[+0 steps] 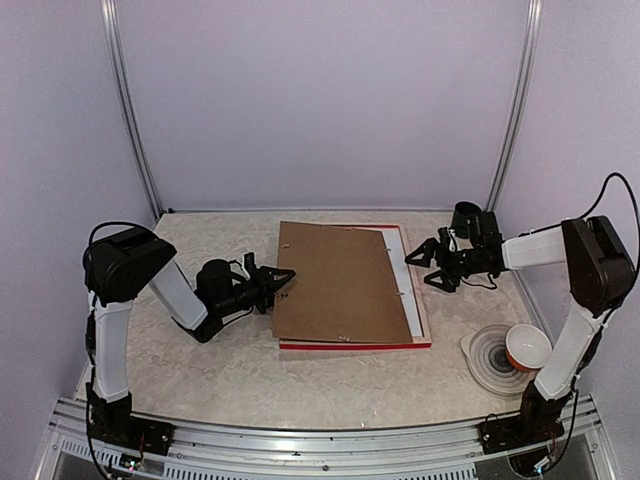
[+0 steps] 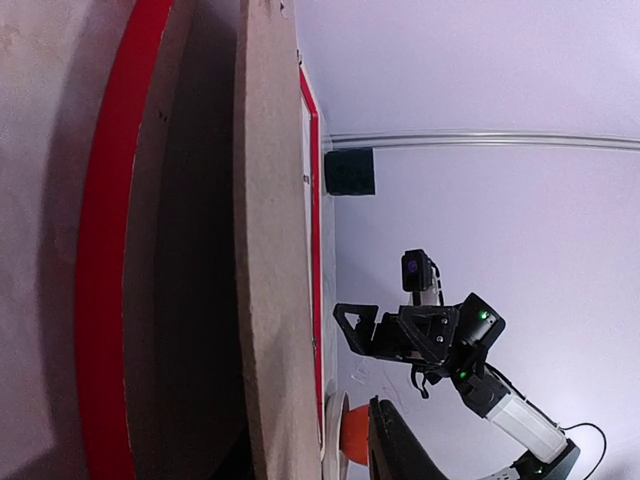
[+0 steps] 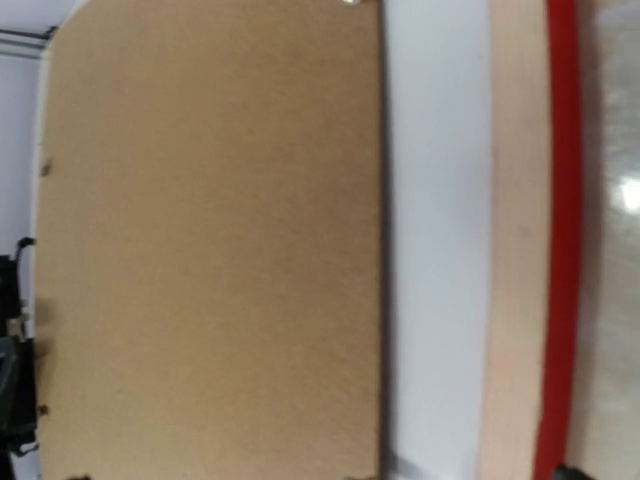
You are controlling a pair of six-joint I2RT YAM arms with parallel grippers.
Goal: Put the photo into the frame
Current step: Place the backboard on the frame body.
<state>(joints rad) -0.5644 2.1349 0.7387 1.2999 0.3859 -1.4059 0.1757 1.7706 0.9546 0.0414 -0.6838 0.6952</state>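
Observation:
The red frame (image 1: 360, 345) lies flat mid-table with its pale wood back (image 3: 515, 250) facing up. A brown backing board (image 1: 340, 285) lies over it, shifted left past the frame's left side. A strip of white sheet (image 3: 435, 250) shows between the board and the frame's right rail. The photo is hidden. My left gripper (image 1: 285, 283) is at the board's left edge, jaws open around it. Its upper finger (image 2: 400, 450) stands apart from the board (image 2: 270, 250). My right gripper (image 1: 422, 265) hovers open at the frame's right edge, holding nothing.
An orange-and-white bowl (image 1: 527, 348) sits on a stack of plates (image 1: 492, 362) at the front right, near the right arm's base. Enclosure walls and metal posts close in the table at the back and sides.

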